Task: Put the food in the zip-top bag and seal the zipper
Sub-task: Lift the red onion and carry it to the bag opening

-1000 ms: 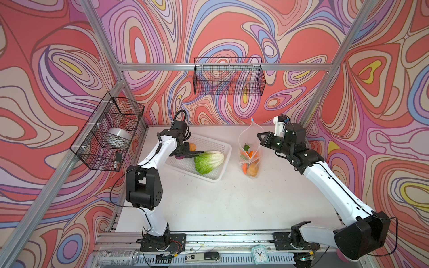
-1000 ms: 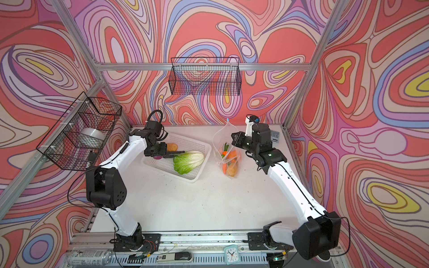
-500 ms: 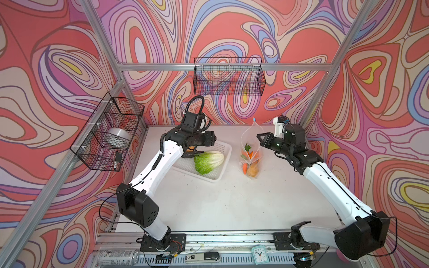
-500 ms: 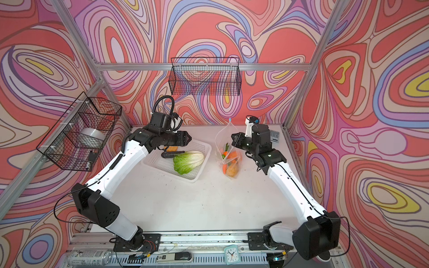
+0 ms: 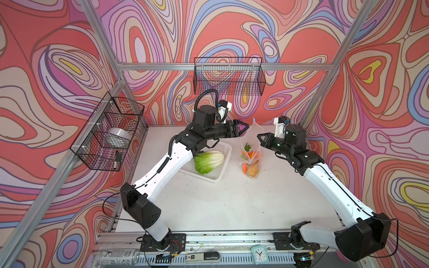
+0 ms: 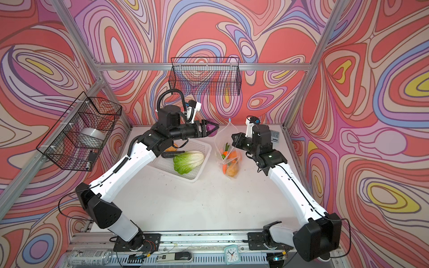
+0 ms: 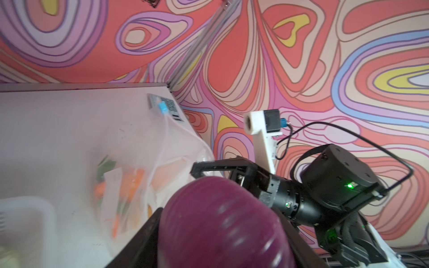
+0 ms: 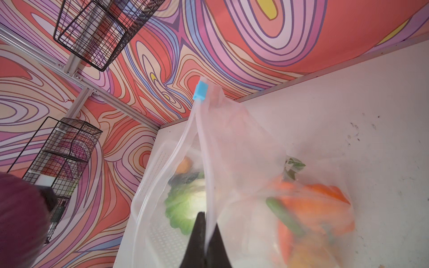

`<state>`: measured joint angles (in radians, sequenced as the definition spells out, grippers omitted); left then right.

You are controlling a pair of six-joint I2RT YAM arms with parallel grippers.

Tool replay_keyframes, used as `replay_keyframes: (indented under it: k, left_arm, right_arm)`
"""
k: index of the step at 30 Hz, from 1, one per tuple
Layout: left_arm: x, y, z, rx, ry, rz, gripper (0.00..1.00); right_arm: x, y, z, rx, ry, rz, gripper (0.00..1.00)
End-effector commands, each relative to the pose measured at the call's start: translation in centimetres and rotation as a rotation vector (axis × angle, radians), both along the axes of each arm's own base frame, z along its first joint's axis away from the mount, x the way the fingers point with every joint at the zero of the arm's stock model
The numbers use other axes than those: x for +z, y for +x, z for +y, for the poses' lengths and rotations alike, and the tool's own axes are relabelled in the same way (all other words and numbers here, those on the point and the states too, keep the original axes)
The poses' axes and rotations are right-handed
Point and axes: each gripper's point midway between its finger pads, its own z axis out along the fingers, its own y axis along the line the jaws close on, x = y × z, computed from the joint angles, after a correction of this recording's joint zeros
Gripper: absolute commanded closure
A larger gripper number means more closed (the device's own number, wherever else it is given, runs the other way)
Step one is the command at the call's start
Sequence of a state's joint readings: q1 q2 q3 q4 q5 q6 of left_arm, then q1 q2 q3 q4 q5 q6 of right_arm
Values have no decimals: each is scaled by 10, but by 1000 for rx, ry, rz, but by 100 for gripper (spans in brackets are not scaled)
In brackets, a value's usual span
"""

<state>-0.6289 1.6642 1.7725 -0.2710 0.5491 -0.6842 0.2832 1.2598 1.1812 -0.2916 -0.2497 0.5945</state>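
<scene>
My left gripper [image 5: 243,127] is shut on the purple onion [image 6: 210,127] and holds it in the air just left of the zip-top bag's [image 5: 251,146] raised mouth. The onion [image 7: 222,222] fills the space between the black fingers. My right gripper [image 8: 206,222] is shut on the bag's upper edge and holds it up. The zipper's blue slider [image 8: 200,91] sits at the top corner. Carrots [image 5: 249,154] and a potato [image 5: 252,171] lie inside the bag. The cabbage [image 5: 209,161] and the eggplant [image 6: 170,155] lie in the white basket [image 6: 197,178].
A black wire basket [image 5: 228,76] hangs on the back wall and another [image 5: 109,134] on the left wall. A remote [image 6: 275,137] lies at the back right corner. A small clock [image 5: 258,254] and a can [image 5: 117,256] sit on the front rail.
My left arm rose out of the white basket with the onion and swung right to the bag's mouth. The right arm kept still, holding the bag.
</scene>
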Motion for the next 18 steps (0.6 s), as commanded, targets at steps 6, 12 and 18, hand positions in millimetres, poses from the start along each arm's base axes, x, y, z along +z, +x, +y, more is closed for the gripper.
replay_keyframes:
  k: [6,12,18]
  left_arm:
    - [-24,-3,-46,-123,-28,95,41]
    - [-69,14,-43,-49,112,138,41]
    - [-99,27,-30,28,306,133,41]
  right_arm:
    - [9,-8,-3,-9,9,-31,100]
    - [15,-12,-6,-18,1,-46,100]
    - [22,-15,-7,-17,0,-67,100]
